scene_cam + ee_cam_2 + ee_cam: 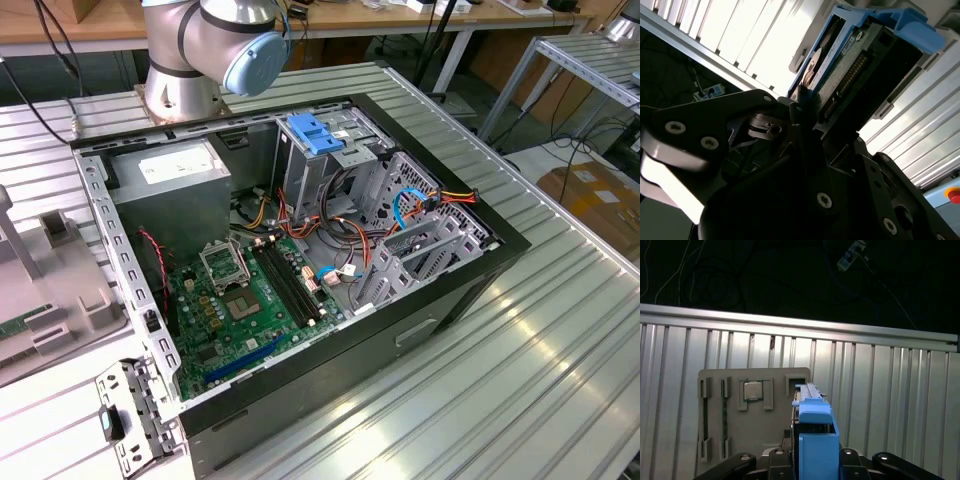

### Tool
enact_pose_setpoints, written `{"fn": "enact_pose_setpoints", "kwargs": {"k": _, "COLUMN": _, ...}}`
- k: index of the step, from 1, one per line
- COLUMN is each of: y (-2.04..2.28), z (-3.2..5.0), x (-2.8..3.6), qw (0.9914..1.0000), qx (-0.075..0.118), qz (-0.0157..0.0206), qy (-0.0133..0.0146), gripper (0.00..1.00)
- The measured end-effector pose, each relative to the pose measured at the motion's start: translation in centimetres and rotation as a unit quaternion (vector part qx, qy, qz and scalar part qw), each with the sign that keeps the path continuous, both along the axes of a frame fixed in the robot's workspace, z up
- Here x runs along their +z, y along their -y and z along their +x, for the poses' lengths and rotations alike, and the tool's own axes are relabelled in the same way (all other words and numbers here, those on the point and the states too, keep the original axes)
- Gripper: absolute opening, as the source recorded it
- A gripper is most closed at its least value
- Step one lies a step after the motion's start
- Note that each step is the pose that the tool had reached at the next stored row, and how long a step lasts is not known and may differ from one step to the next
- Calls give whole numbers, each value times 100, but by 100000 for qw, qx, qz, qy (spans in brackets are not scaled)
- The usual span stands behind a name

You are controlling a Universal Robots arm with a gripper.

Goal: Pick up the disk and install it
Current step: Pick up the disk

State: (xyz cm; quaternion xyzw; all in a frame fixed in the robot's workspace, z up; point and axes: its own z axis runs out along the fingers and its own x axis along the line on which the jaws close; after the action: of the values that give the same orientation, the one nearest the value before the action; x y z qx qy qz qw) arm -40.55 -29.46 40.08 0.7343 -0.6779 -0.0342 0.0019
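Observation:
The disk (pixel 815 440) is gripped edge-on in my gripper (pixel 815 462), its blue plastic rail facing the camera in the first wrist view. In the second wrist view the disk (pixel 855 65) shows its grey metal body, connector end and blue side rails, with my gripper (pixel 832 122) shut on it and a black finger (pixel 802 107) pressed on one side. It hangs over the edge of a grey fixture tray (pixel 725 450) on the ribbed aluminium table. The open computer case (pixel 470 270) lies in the middle of the exterior view.
The tray holds a processor chip (pixel 753 390) and memory sticks (pixel 704 415) in slots. Inside the case are a grey power supply (pixel 170 185), a green motherboard (pixel 240 300), loose cables (pixel 350 200) and a light-blue bracket (pixel 315 133) atop the drive cage. The arm's base (pixel 200 50) stands behind the case.

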Motion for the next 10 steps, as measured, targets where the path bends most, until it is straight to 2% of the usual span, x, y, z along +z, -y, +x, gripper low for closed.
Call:
{"fn": "enact_pose_setpoints", "kwargs": {"k": 9, "y": 0, "z": 0, "x": 100, "qw": 100000, "qx": 2, "qz": 1, "qy": 2, "gripper": 36}}
{"fn": "enact_pose_setpoints", "kwargs": {"k": 10, "y": 0, "z": 0, "x": 225, "qw": 100000, "qx": 1, "qz": 0, "qy": 3, "gripper": 36}}
